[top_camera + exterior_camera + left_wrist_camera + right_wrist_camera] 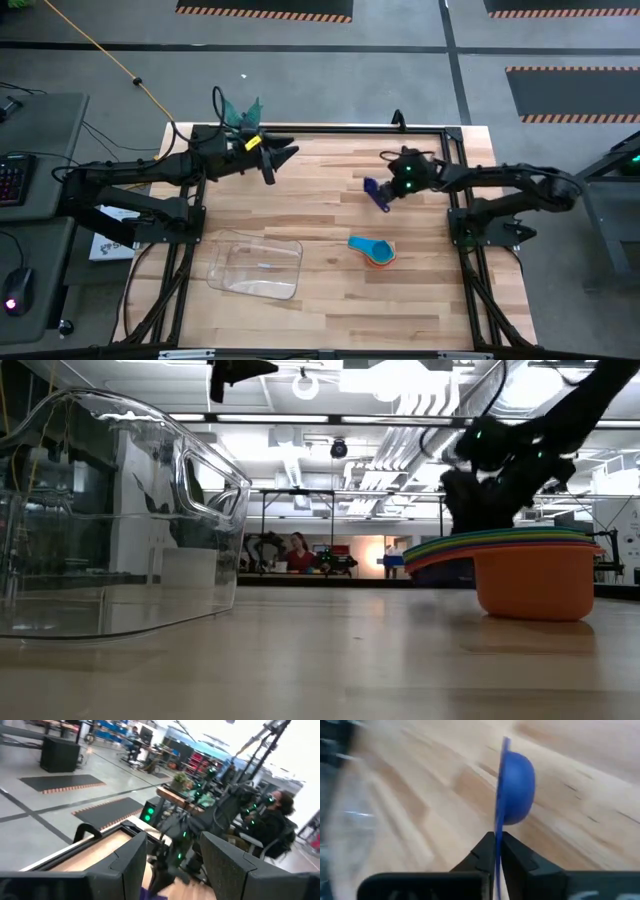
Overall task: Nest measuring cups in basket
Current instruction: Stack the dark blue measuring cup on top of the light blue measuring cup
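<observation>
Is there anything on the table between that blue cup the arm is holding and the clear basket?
Nothing visible: only bare wood lies between the dark blue cup in the right gripper and the basket.

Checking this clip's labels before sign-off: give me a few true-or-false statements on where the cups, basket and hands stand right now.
1. The right hand is shut on the dark blue cup. True.
2. The basket already holds the stacked cups. False: the stacked cups sit on the table, apart from the basket, which holds no cup.
3. The left hand is open and holds nothing. True.
4. The dark blue cup rests on the stack. False: it is held up, away from the stack.
</observation>
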Robot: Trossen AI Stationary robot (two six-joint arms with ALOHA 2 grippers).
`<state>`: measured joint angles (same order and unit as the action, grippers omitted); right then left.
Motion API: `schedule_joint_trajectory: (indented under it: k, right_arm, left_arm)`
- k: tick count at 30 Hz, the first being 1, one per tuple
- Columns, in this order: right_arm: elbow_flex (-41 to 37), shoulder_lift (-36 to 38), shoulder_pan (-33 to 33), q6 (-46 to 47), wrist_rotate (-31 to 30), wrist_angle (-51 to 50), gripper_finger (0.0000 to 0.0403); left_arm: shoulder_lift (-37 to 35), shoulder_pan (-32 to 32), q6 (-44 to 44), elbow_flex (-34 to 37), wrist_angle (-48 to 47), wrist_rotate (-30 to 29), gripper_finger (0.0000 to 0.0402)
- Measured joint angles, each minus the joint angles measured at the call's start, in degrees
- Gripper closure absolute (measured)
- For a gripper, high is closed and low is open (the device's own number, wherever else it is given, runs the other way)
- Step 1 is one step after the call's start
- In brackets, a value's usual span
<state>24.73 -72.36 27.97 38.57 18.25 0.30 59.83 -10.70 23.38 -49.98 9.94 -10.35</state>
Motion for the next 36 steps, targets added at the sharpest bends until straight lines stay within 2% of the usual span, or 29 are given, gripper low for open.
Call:
schedule_joint_trajectory:
  k: [4, 8, 10, 13, 19, 24, 28, 33, 36]
  right_arm:
    - [2.27, 7.84, -1.92, 0.19, 3.25, -1.86, 0.0396]
    - [11.84, 11.73, -6.02, -3.4, 3.31, -10.57, 0.0398]
    - [18.52, 11.07, -8.28, -6.66, 2.6, -17.4, 0.04]
    - [29.03, 7.81, -11.73, -10.79, -1.96, -24.7, 0.04]
    - [43.97, -0.81, -16.98, -16.67, -8.69, -30.71, 0.0401]
    - [49.29, -7.38, -19.7, -18.1, -9.47, -30.98, 0.0402]
    - [51.06, -10.46, -20.91, -18.16, -7.75, -31.08, 0.0402]
    - [51.28, -11.31, -22.16, -18.07, -7.53, -29.32, 0.0402]
    - [51.28, -11.32, -22.77, -18.05, -6.46, -28.19, 0.0402]
  left_arm:
    - [0.0, 0.0, -0.25, 0.01, -0.94, 1.23, 0.0225]
    - [0.83, -0.02, 0.52, 0.02, -0.66, 2.36, 0.0225]
    - [2.0, -0.01, -1.35, 0.02, -0.73, 5.04, 0.0225]
    - [4.34, 0.37, -4.71, 0.02, -1.12, 8.77, 0.0225]
    - [10.59, 3.56, -11.77, 0.07, -1.82, 7.27, 0.0225]
    - [14.58, 5.37, -12.02, 0.07, -1.1, 2.01, 0.0225]
    - [16.14, 6.05, -10.19, 0.07, -1.1, -2.16, 0.0225]
    - [16.5, 6.05, -8.63, 0.04, -1.05, -2.37, 0.0226]
    - [16.47, 6.14, -8.95, 0.0, -0.97, -1.33, 0.025]
